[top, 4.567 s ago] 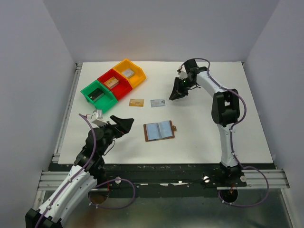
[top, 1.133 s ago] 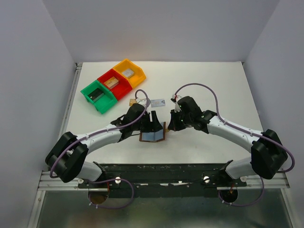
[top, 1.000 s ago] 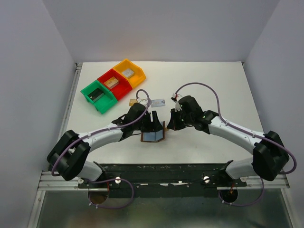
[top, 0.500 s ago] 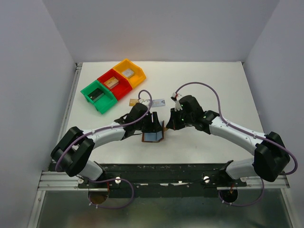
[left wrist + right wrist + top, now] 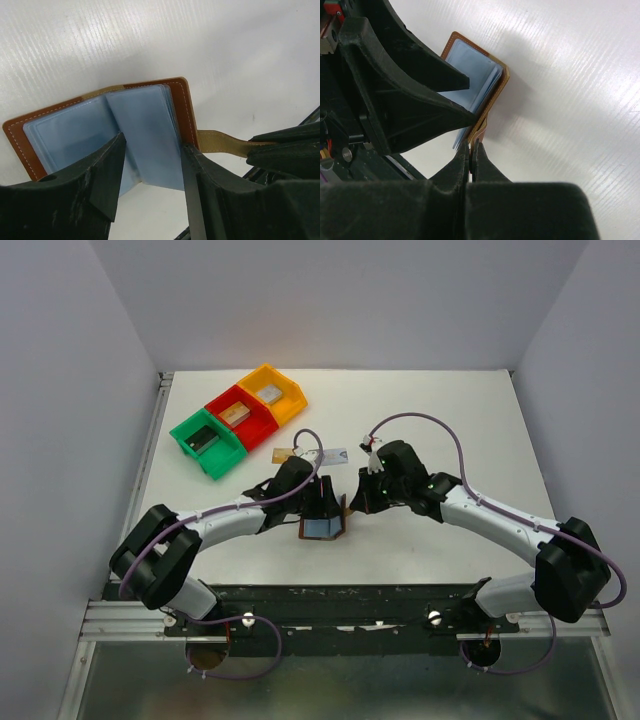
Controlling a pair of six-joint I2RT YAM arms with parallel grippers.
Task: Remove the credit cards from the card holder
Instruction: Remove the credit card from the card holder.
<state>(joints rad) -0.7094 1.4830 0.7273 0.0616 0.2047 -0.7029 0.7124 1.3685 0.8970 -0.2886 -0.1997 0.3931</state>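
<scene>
The card holder (image 5: 322, 529) sits at the table's near middle, open, with brown leather edges and light-blue inner sleeves (image 5: 142, 125). My left gripper (image 5: 322, 502) is open, and its jaws straddle the right sleeve page (image 5: 152, 170). My right gripper (image 5: 352, 506) is shut on the holder's tan snap tab (image 5: 220, 141), pinching it at the fingertips (image 5: 474, 147). A gold-tan card (image 5: 283, 453) and a silvery card (image 5: 335, 453) lie flat behind the arms. A black card is in view in the green bin. I cannot tell whether the sleeves hold any cards.
Green (image 5: 207, 443), red (image 5: 240, 417) and yellow (image 5: 272, 392) bins stand in a row at the back left, each with a card inside. The two arms reach in from both sides and almost meet at the holder. The left arm's cable loops over the gold card.
Since 4.6 s ago both arms have come in to the holder, which has shifted nearer and left. In the last second the left gripper edged slightly right over the sleeves.
</scene>
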